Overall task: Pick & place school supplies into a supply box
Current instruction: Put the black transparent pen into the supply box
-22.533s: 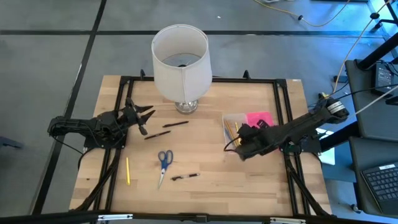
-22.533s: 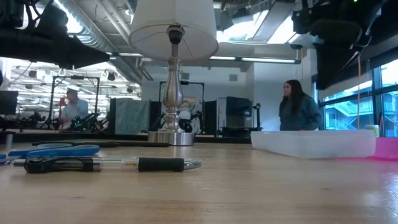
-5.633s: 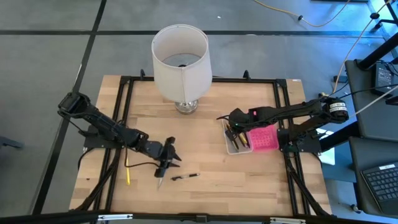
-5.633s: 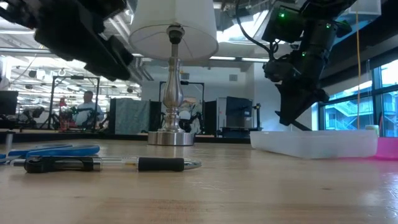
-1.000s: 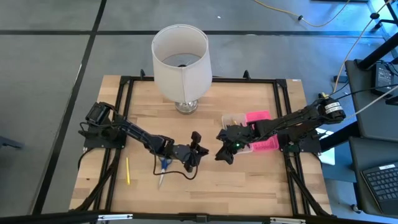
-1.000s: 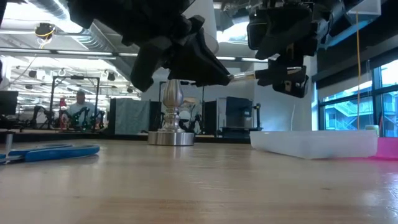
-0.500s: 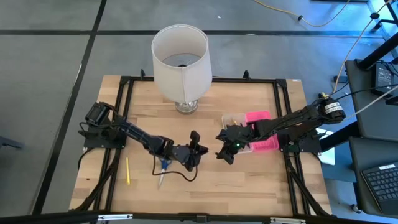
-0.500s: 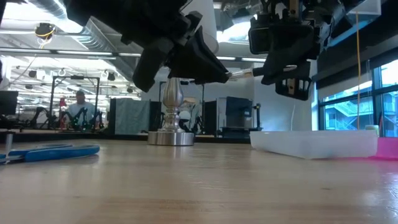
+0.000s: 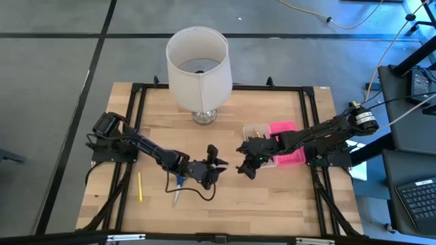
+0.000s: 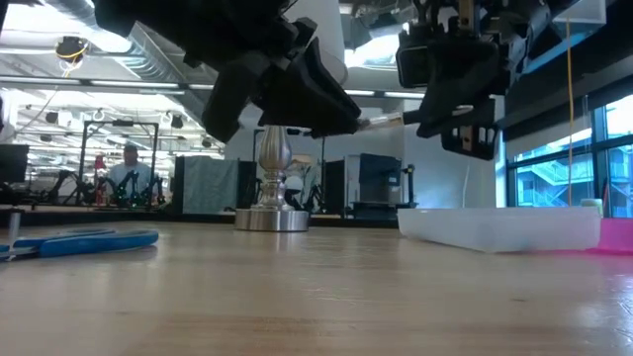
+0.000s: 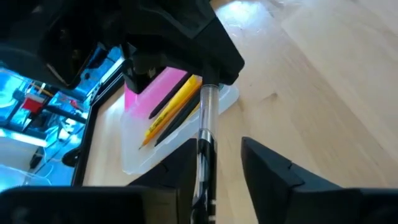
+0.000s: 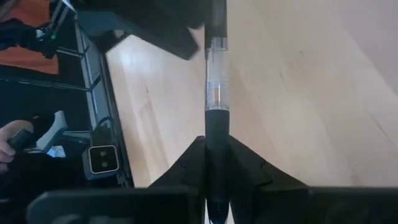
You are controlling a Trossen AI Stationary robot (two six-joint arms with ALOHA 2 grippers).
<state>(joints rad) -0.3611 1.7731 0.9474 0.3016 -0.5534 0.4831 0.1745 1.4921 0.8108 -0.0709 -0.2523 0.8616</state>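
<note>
We count one table (image 9: 272, 197), wooden, with a dark frame around it. One white lamp (image 9: 198, 64) stands at the far edge, its metal base (image 10: 271, 219) showing in the low view. Two dark arms reach in from the sides, and their ends meet above the middle of the table.

One supply box (image 9: 261, 139), clear with a pink lid (image 9: 286, 143), lies on the right side of the table, just beside the right arm. In the left wrist view we make out at least two yellow pencils (image 11: 177, 106) and one dark pen inside it (the count there is uncertain, the stack overlaps).

One pair of blue-handled scissors (image 9: 177, 184) lies on the table to the left of centre, partly under the left arm. One yellow pencil (image 9: 140, 186) lies alone near the left edge.

One pen (image 12: 216, 74), dark with a clear barrel, hangs in the air between the two grippers.

The right gripper (image 9: 246, 167) is closed on one end of the pen; in its wrist view the fingers (image 12: 245, 163) pinch the barrel from both sides.

The left gripper (image 9: 216, 162) has its fingers (image 11: 273, 171) parted. The pen's other end lies between them, beside one finger, with a visible gap to the other.
</note>
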